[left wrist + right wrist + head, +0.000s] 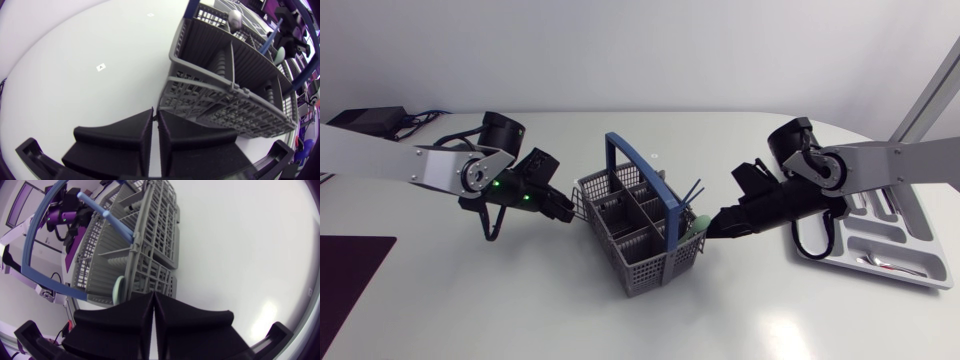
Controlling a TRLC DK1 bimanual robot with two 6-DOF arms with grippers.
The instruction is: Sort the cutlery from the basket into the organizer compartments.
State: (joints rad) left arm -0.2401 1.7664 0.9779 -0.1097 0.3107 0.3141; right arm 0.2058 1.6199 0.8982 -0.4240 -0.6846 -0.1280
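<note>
The grey cutlery basket (655, 262) with its blue handle (638, 160) stands mid-table. A pale green piece (698, 222) and thin blue pieces (692, 192) poke out of its right side. My left gripper (565, 208) is at the basket's left corner; in the left wrist view its fingers (155, 111) sit just short of the corner of the basket wall (225, 107) with only a slit between them. My right gripper (708, 230) is shut and empty, its tips (153, 294) against the basket's outer wall (150, 235), the green piece (118, 287) just beside one finger. A blue-handled piece (107, 217) leans inside.
The white organizer tray (920, 215) lies at the far right behind my right arm, with a piece of cutlery (882, 262) in a front compartment. A dark mat (350, 275) covers the table's left front corner. Bare tabletop lies in front of the basket.
</note>
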